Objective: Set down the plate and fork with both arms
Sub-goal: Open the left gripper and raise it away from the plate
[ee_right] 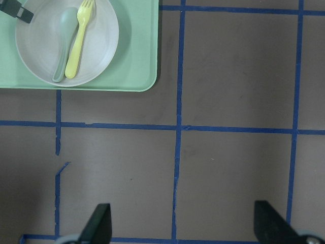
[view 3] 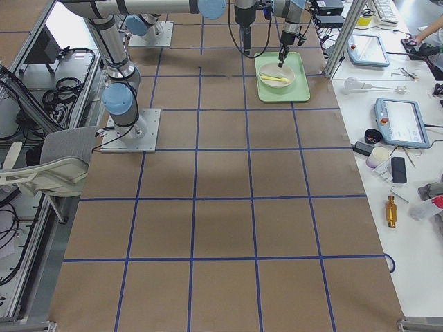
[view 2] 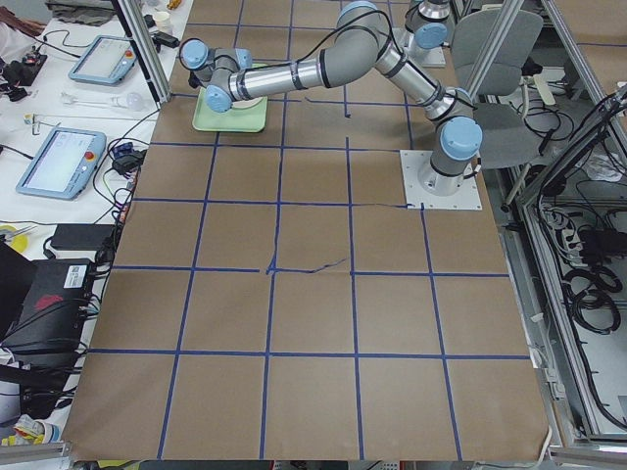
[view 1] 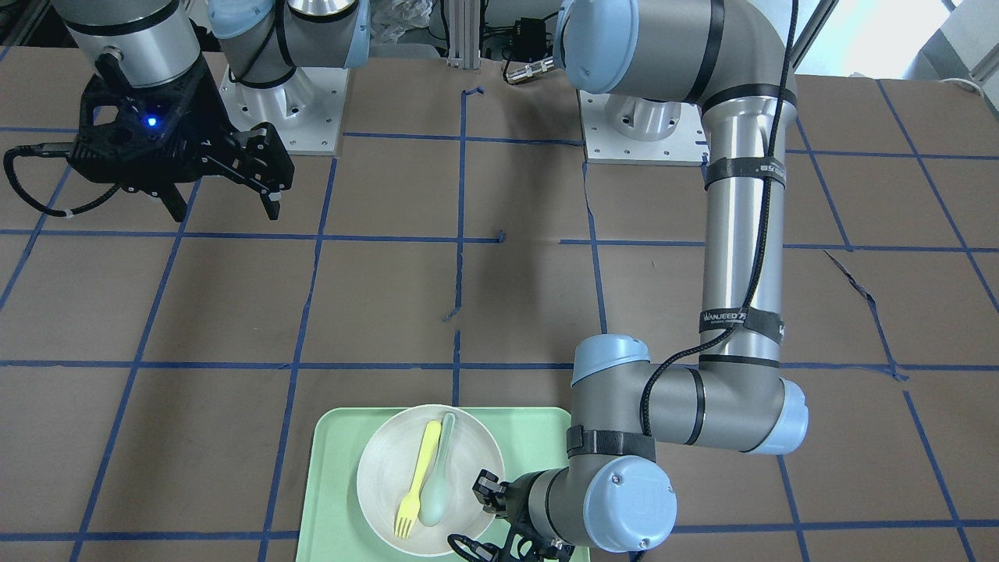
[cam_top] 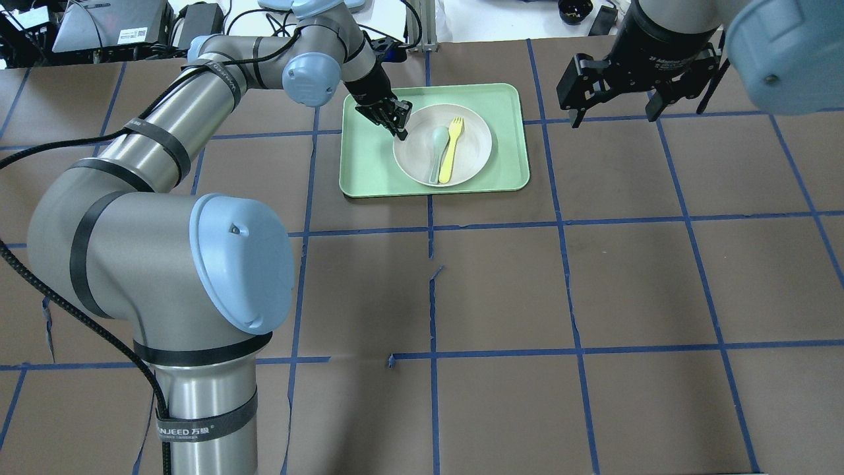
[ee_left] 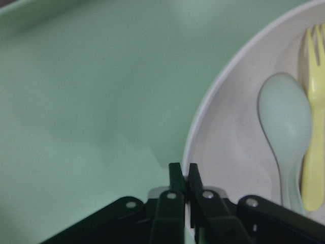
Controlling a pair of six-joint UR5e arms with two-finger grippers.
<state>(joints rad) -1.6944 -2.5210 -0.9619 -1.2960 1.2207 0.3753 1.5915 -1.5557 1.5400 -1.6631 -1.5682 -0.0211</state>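
Note:
The off-white plate point(cam_top: 471, 148) lies on a mint-green tray point(cam_top: 369, 165). The yellow fork point(cam_top: 452, 148) lies in the plate beside a pale green-grey spoon point(cam_top: 437, 148). My left gripper point(cam_top: 399, 122) is at the plate's edge nearest its arm. In the left wrist view the left gripper point(ee_left: 184, 175) has its jaws nearly closed with the plate's point(ee_left: 228, 137) rim between them. The fork point(ee_left: 316, 127) shows at the right edge of that view. My right gripper point(cam_top: 613, 112) is open and empty above the table, to the right of the tray and apart from it.
The brown table point(cam_top: 593, 284) is marked with a grid of blue tape. The arm bases point(view 1: 281, 109) stand at the robot's side. In the right wrist view the tray point(ee_right: 137, 61) lies at the top left and the wide-apart fingers point(ee_right: 99, 226) show at the bottom.

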